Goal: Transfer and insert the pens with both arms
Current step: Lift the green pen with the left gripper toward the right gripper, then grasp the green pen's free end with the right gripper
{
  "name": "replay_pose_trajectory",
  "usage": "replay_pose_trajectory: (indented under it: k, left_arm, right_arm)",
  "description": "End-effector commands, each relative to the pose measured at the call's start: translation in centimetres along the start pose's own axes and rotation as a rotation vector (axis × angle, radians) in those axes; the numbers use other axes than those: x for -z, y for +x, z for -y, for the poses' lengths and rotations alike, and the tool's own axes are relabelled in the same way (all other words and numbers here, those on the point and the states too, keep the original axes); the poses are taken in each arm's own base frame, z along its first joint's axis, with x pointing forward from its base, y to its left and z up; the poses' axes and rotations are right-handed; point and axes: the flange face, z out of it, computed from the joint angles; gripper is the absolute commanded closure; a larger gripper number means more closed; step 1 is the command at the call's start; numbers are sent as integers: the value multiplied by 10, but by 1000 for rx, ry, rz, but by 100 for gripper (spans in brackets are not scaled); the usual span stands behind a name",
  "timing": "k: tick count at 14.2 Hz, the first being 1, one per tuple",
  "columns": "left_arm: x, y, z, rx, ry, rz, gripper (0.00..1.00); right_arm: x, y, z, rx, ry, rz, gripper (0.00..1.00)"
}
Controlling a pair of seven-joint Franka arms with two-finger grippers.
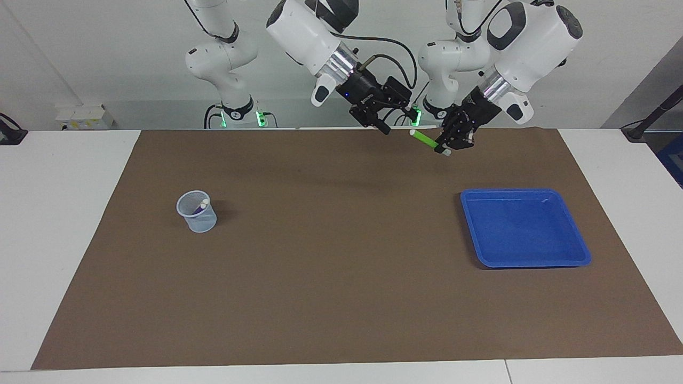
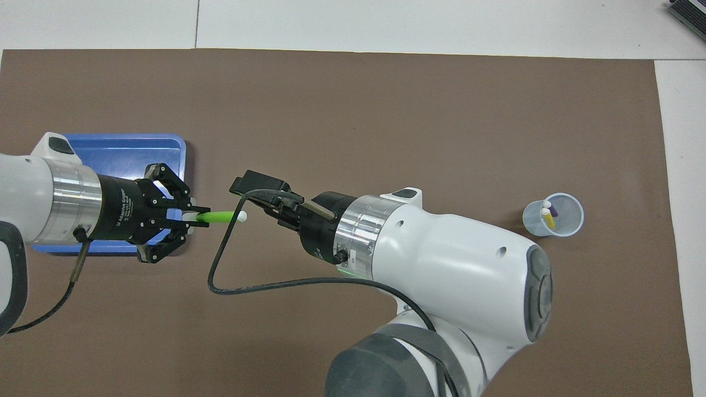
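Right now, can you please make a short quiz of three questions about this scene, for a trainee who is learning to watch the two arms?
1. True or false: the green pen lies in the blue tray.
2. Which pens stand in the cup? A) yellow and purple B) green and yellow C) none
3. Fill in: the ____ pincer holds the green pen.

Key:
1. False. The left pincer holds it in the air, its free end toward the right pincer, which has not gripped it.
2. A. The yellow pen and purple pen are in the cup.
3. left
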Motion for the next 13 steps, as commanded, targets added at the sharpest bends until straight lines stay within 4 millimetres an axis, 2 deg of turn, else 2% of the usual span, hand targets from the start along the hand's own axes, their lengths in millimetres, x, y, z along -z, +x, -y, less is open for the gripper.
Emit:
replay_pose_trajectory:
  k: [1, 3, 5, 7, 11, 12, 13]
  left_arm:
    - [1, -1, 10, 26, -11, 16, 100]
    - [1, -1, 10, 33, -10, 16, 100]
    - [2, -1, 10, 33, -10, 16, 100]
    - [2, 0, 10, 38, -9, 17, 100]
    - [2, -1, 10, 37, -10, 17, 100]
    - [3, -1, 10, 38, -11, 17, 100]
    - [2, -1, 10, 38, -9, 17, 100]
  right_arm:
    - [-19, -9, 2, -7, 36, -23, 1]
    - [-41, -24, -3, 12, 29, -19, 5]
    - [-50, -27, -7, 18, 38, -37, 9]
    - [-52, -27, -9, 18, 32, -37, 18]
    - [-54, -26, -12, 32, 26, -38, 46]
    - [-54, -26, -13, 30, 25, -38, 51]
    - [-54, -26, -13, 29, 25, -38, 51]
